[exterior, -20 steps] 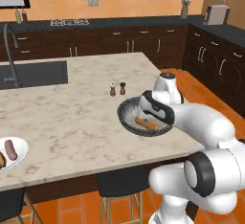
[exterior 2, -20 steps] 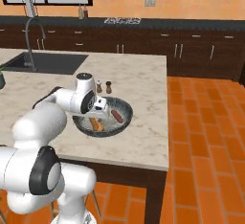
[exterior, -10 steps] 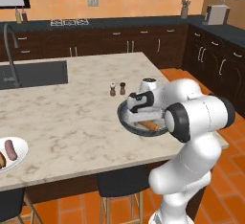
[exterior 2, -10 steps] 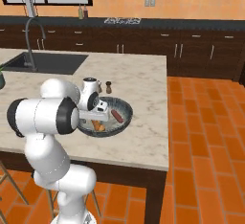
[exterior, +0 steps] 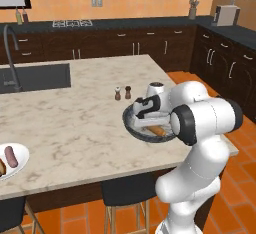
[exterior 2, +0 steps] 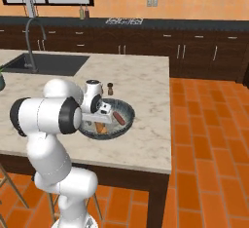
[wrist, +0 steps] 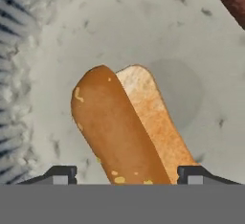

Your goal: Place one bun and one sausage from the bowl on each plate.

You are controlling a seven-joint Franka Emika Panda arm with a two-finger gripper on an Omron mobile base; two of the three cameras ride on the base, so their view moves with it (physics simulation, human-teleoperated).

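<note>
No readable text, no labels, no brands, no numbers, no signs anywhere

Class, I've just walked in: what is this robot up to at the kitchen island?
The white arm has its gripper lowered into the dark bowl on the marble island, fingertips on either side of a bun. They have not clamped it yet. A dark sausage also lies in the bowl. A white plate at the island's left edge already holds a sausage.
</note>
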